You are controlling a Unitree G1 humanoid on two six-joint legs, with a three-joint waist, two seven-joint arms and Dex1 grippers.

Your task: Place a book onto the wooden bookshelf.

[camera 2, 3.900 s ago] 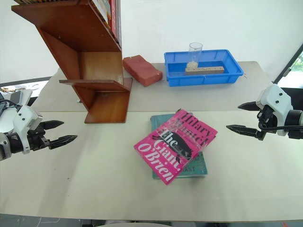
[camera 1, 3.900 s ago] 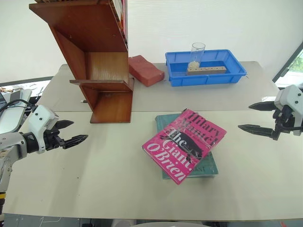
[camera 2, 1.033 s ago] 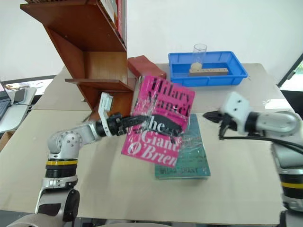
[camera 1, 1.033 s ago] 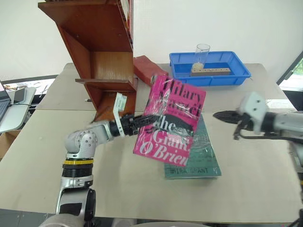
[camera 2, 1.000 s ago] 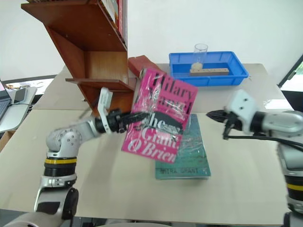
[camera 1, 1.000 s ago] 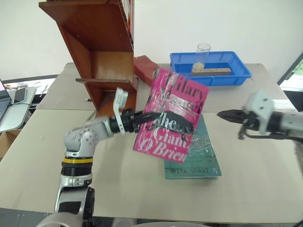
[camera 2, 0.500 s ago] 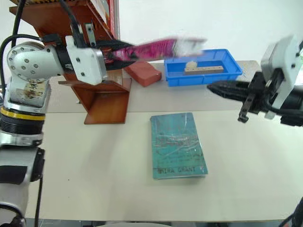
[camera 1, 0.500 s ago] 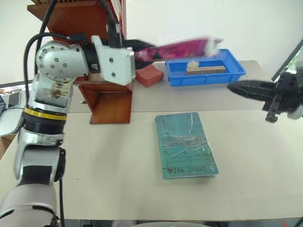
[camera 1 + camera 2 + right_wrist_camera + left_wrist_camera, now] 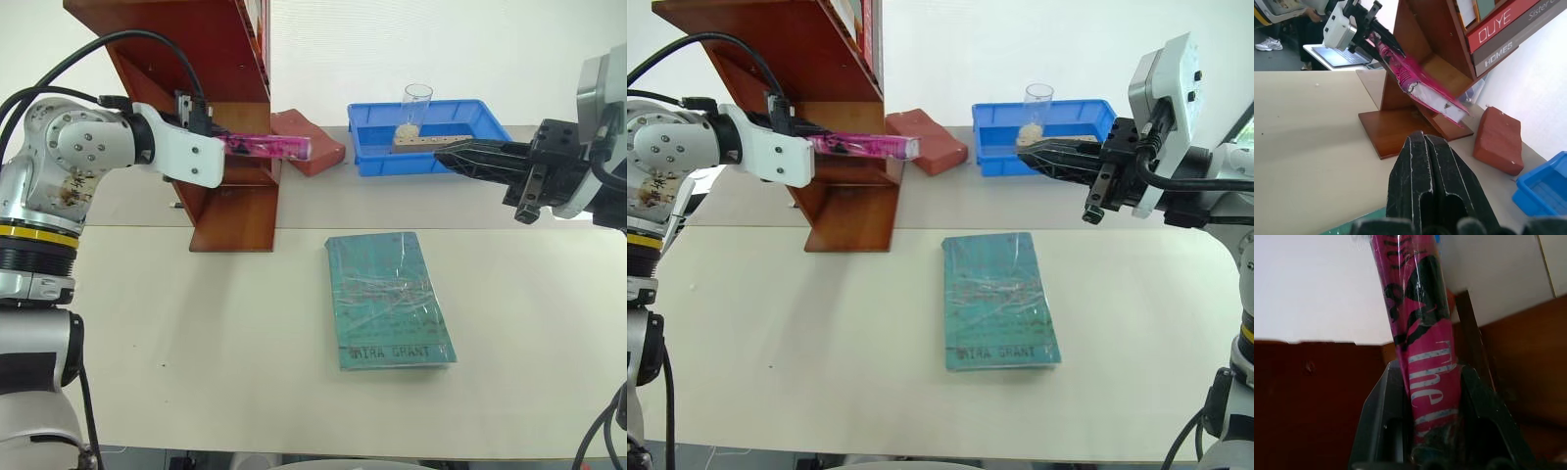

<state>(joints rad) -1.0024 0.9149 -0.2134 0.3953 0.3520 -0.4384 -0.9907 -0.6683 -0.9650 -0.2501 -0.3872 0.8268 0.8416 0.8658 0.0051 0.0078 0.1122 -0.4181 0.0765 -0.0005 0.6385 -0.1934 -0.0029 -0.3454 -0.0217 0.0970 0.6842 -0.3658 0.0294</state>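
While my left fingers (image 9: 223, 145) pinch the book (image 9: 265, 147) by one end, it lies flat and edge-on in the air, level with a low shelf of the wooden bookshelf (image 9: 211, 117) and sticking out past its front edge. My right fingers (image 9: 1043, 155) are pressed together on nothing, raised above the counter (image 9: 216, 333) in front of the blue tray (image 9: 485, 127), with the teal book (image 9: 390, 299) lying flat below and the red brick (image 9: 312, 149) just beside the shelf.
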